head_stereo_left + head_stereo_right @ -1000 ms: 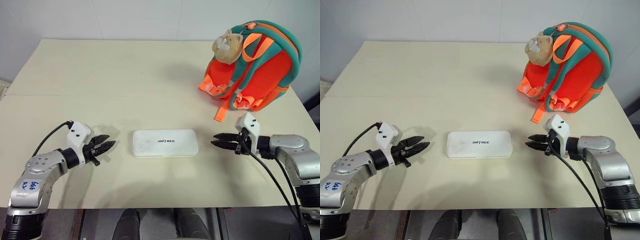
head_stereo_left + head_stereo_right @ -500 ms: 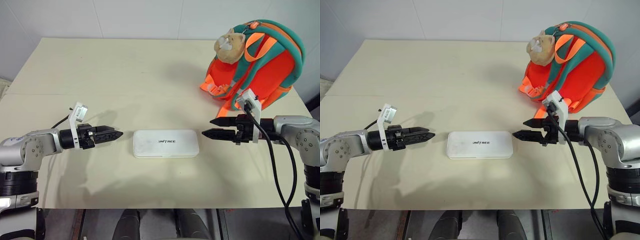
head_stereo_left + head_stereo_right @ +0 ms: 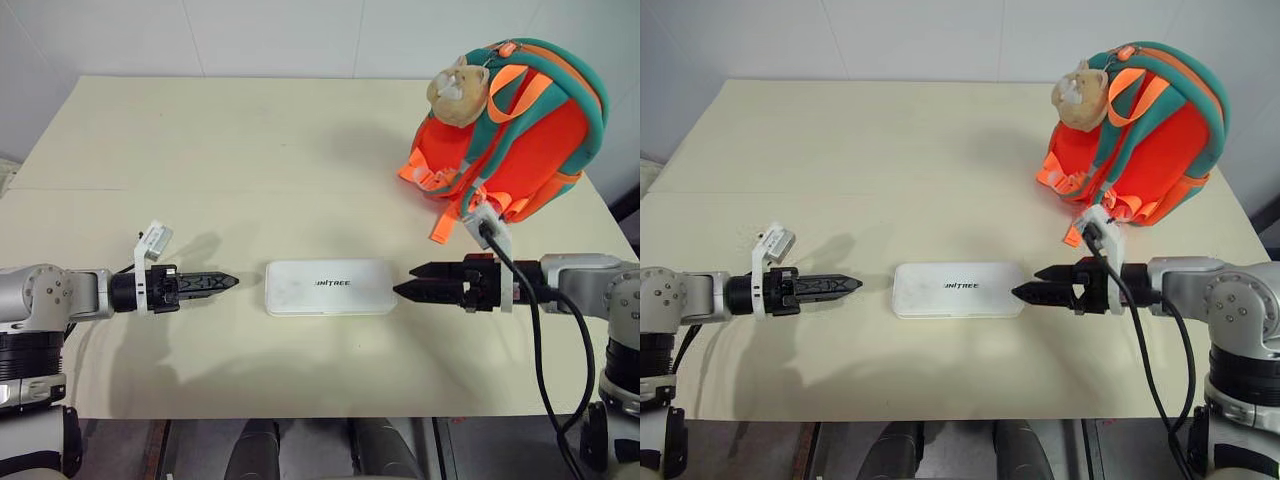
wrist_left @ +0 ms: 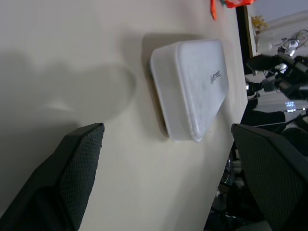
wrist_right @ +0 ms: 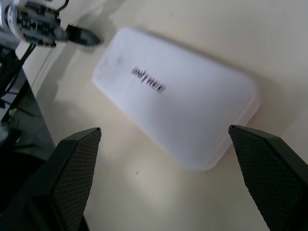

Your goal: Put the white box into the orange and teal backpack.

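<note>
The white box [image 3: 330,287] lies flat on the table's near middle, its dark lettering facing up. My left gripper [image 3: 225,282] points at its left end from a short gap away, open. In the left wrist view its fingers [image 4: 72,178] stand wide apart with the box [image 4: 192,86] ahead of them. My right gripper [image 3: 404,280] is open too, its tips just off the box's right end; the right wrist view has the box [image 5: 173,110] between the spread fingers [image 5: 77,168]. The orange and teal backpack [image 3: 520,130] stands upright at the far right.
A tan plush cat [image 3: 455,88] hangs on the backpack's upper left. An orange strap [image 3: 440,228] trails onto the cream table [image 3: 250,150] just behind my right gripper. The table's front edge runs close below the box and both arms.
Both grippers have opened and rolled at the wrist. The right one has come in leftward to the box's right end; the left one now points level at the left end.
</note>
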Robot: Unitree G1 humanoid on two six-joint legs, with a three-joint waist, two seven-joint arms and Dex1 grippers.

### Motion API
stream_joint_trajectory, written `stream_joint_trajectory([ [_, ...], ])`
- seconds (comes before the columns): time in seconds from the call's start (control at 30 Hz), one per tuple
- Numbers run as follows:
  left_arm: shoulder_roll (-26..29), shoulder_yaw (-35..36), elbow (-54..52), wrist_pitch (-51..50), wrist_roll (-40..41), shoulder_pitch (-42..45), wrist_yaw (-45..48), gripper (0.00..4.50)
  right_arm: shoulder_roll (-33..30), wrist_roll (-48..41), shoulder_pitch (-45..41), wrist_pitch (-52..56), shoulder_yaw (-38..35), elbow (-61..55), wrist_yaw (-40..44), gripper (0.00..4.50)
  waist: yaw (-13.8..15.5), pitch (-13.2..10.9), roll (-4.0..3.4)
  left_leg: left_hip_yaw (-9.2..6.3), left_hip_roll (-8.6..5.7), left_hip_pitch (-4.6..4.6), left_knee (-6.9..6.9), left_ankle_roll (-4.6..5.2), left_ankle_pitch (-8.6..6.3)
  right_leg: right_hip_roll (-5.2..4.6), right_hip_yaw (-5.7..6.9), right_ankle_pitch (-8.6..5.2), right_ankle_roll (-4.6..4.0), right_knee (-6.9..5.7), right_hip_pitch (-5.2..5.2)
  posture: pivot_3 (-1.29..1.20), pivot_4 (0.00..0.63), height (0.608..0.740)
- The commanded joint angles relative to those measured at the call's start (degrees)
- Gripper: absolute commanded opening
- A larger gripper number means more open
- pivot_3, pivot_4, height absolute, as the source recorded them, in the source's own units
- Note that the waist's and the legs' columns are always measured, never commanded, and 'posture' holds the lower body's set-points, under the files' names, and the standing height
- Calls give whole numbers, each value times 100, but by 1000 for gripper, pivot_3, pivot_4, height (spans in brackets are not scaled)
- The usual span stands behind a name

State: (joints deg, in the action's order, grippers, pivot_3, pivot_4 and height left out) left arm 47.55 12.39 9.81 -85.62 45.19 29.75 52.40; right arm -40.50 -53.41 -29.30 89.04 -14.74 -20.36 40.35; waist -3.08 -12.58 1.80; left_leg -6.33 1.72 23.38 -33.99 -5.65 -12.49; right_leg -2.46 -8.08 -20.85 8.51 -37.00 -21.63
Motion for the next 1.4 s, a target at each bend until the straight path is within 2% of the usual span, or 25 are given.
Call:
stream_joint_trajectory([
  [0.03,-34,-54,-182,-116,139,-65,3,4500,-14,-37,59,-3,57,-143,-152,4480,-2,0,0,0,0,0,0,0,0,0,0,0,0,0,0,0,150,740],
  [0.3,-228,-121,-348,-337,253,-110,-107,4500,-269,11,86,-313,48,-26,-123,4480,-4,0,0,0,1,-1,1,-1,0,0,0,0,0,1,0,0,150,740],
  [0.73,-864,-214,-367,-485,250,-85,-496,4500,-320,334,121,-1113,839,257,43,4480,33,1,1,1,-4,-4,-4,-1,1,-5,0,0,1,2,6,0,150,740],
  [1.03,-919,-689,-165,-394,201,112,-340,4500,-293,432,147,-1359,1007,364,99,4480,73,2,1,1,-5,-5,-4,-1,0,-5,0,1,1,2,7,0,150,740],
  [1.4,-1161,-785,-116,-473,206,154,-363,4500,-257,474,158,-1474,1076,398,111,4480,135,2,1,1,-5,-5,-5,-1,0,-5,0,1,1,4,8,0,150,740],
])
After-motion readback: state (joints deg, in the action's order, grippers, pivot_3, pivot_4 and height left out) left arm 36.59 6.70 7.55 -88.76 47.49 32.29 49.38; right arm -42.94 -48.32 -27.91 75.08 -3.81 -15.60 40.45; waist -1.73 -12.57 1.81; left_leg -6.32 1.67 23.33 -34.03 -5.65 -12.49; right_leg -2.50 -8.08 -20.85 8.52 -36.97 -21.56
